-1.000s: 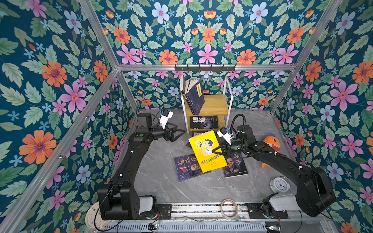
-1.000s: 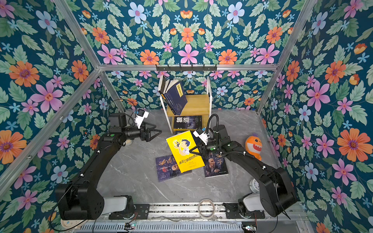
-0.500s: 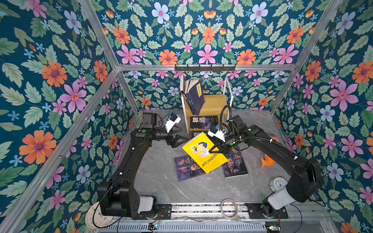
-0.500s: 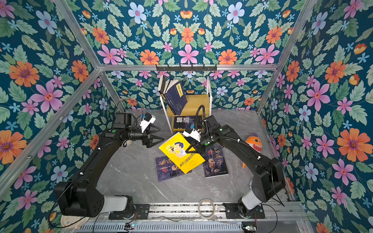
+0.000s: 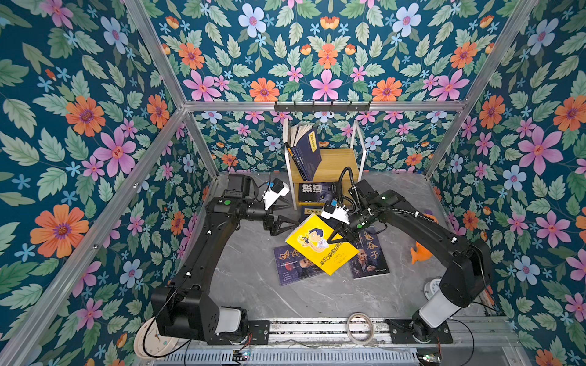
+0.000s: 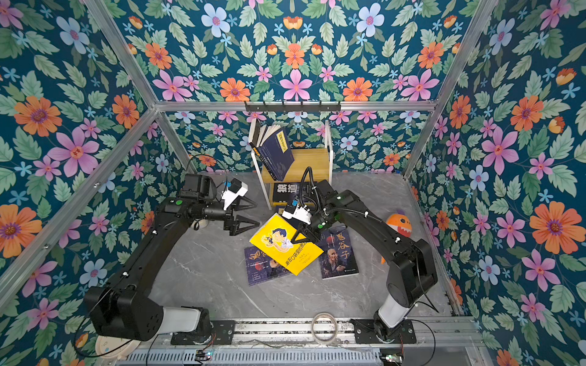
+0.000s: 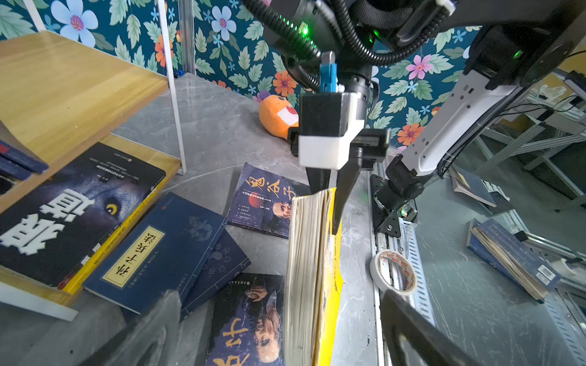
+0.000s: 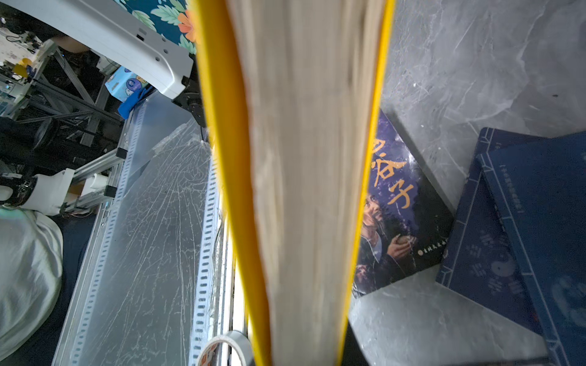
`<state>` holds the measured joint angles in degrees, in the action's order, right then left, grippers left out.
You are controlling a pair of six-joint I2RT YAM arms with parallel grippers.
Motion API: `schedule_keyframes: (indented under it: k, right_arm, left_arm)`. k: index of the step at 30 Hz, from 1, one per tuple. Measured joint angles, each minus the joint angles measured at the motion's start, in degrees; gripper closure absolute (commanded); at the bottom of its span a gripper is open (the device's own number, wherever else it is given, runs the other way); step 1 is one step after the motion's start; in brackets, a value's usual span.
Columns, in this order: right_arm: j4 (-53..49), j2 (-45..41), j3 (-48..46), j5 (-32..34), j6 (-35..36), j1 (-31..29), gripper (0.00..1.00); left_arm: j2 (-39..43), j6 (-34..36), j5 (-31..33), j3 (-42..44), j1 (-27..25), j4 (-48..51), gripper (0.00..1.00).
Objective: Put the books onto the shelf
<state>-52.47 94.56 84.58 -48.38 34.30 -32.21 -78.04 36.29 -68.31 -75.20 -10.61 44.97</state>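
Right jaws pinch the yellow book [image 5: 317,250] narrowly by one edge, raised off the surface [image 5: 253,285] over the portrait books [image 5: 291,263], probably so it can go upright onto the shelf [image 5: 336,158], where navy books [image 5: 306,155] lean above and the wolf book [image 5: 317,191] lies below; left jaws stand wide and empty just beside it, perhaps to steady it; since a second ago the book has turned and shifted leftward, and the left jaws have moved towards it.

glossy yellow book [image 5: 312,253] (paper pages), wooden shelf [image 5: 336,160], smooth grey tabletop [image 5: 250,285]
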Motion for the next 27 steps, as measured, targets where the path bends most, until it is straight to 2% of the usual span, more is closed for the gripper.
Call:
schedule_keyframes:
  k: [8, 10, 13, 17, 18, 20, 24, 27]
  right_arm:
    - [-1.0, 2.1, 3.9, 1.8, 0.8, -3.0, 1.00]
    - [-1.9, 2.3, 5.0, 2.1, 0.8, -3.4, 1.00]
    - [-2.1, 2.3, 6.4, 2.1, 0.9, -3.5, 1.00]
    - [-2.3, 2.3, 6.9, 2.8, 1.3, -3.6, 1.00]
    - [-2.2, 2.3, 6.9, 3.1, 1.3, -3.6, 1.00]
    - [-2.1, 2.3, 6.9, 3.8, 1.3, -3.5, 0.98]
    - [-0.9, 1.5, 5.8, 5.0, 1.0, -3.6, 0.61]
    - [1.9, -2.0, 2.8, 7.0, 0.6, -3.6, 0.45]
  left_arm:
    - [-0.8, 0.1, 0.7, 3.9, -4.0, 0.0, 0.00]
    - [-1.4, 0.1, 1.0, 4.4, -5.2, -0.1, 0.04]
    - [-2.3, -0.1, 1.1, 4.9, -6.7, -0.3, 0.26]
    - [-2.6, -1.6, 0.7, 5.6, -7.6, -1.6, 0.89]
    - [-2.6, -2.1, 0.2, 5.8, -7.6, -1.9, 1.00]
    - [-2.6, -2.9, -0.6, 6.3, -7.6, -2.6, 1.00]
    - [-2.3, -4.3, -0.7, 7.0, -7.6, -3.5, 1.00]
    - [-1.6, -6.4, -0.8, 8.5, -6.7, -5.6, 1.00]
